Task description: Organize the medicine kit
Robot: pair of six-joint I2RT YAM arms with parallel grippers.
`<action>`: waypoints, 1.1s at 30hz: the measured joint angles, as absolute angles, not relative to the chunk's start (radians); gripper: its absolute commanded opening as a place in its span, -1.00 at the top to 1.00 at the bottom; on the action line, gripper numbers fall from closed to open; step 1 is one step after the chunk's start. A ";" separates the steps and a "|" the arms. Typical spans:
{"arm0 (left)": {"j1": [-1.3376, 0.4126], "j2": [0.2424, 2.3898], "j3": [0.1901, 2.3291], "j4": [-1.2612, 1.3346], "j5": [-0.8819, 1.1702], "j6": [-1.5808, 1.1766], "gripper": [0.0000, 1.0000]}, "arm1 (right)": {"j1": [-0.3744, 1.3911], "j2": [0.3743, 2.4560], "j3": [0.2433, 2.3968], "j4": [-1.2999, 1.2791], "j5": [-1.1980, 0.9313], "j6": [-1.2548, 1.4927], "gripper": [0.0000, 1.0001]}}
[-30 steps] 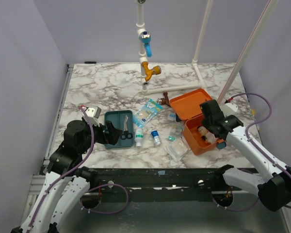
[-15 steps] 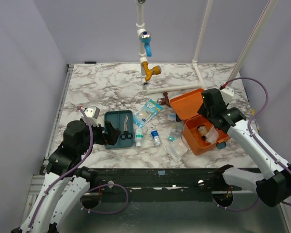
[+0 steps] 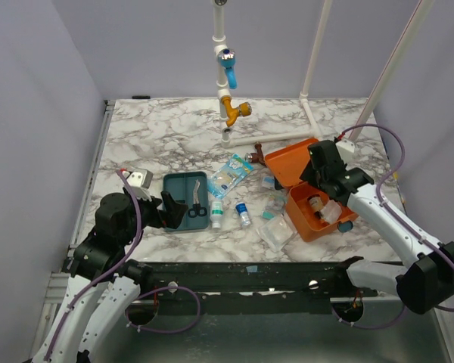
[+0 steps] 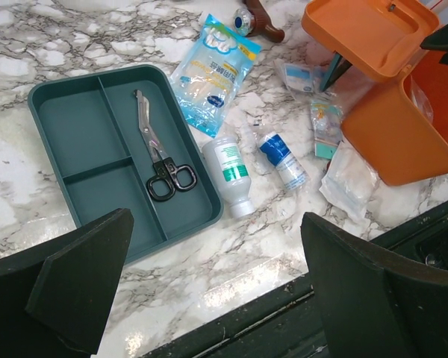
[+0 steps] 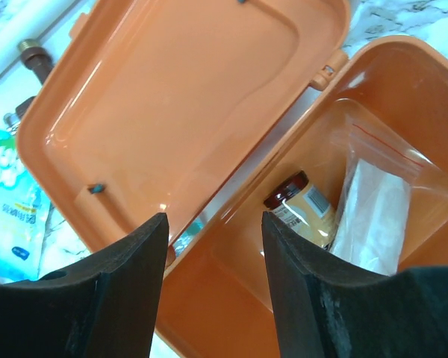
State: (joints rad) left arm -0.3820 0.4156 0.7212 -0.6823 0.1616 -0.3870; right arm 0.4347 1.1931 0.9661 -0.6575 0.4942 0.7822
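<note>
The orange medicine kit [image 3: 312, 224] stands open at the right, its lid [image 3: 289, 161] laid back. In the right wrist view the lid [image 5: 187, 97] fills the upper left, and the base [image 5: 231, 313] holds a brown bottle [image 5: 302, 205] and a clear zip bag [image 5: 373, 201]. My right gripper [image 5: 213, 224] is open and empty, hovering over the hinge edge of the kit; it also shows in the top view [image 3: 318, 178]. My left gripper [image 4: 216, 220] is open and empty above the table's near edge, just in front of the teal tray [image 4: 75, 134].
Scissors [image 4: 160, 160] lie in the tray. Between the tray and the kit lie a white bottle [image 4: 231, 171], a small blue-labelled bottle [image 4: 282, 158], a blue pouch [image 4: 213, 71], small packets [image 4: 325, 127] and a clear bag [image 4: 347, 186]. A white pipe frame [image 3: 225, 91] stands behind.
My right gripper has moved back and left, from over the kit's base towards the hinge and lid. My left arm has barely moved.
</note>
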 measured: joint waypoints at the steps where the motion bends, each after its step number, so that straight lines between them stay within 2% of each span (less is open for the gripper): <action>1: -0.382 0.412 0.721 -0.682 0.162 -0.387 -0.97 | 0.435 1.188 0.965 -0.650 0.478 0.778 -0.15; 17: -0.382 0.392 0.721 -0.682 0.162 -0.387 -0.97 | 0.435 1.192 0.912 -0.622 0.428 0.794 -0.16; 22: -0.382 0.384 0.721 -0.682 0.162 -0.387 -0.97 | 0.434 1.223 0.902 -0.583 0.416 0.831 -0.06; 28: -0.382 0.383 0.716 -0.682 0.162 -0.387 -0.97 | 0.434 1.234 0.896 -0.544 0.402 0.861 0.20; 31: -0.382 0.383 0.715 -0.682 0.162 -0.387 -0.97 | 0.434 1.234 0.890 -0.527 0.397 0.874 0.18; 33: -0.382 0.383 0.714 -0.682 0.162 -0.387 -0.97 | 0.434 1.234 0.884 -0.517 0.396 0.883 -0.01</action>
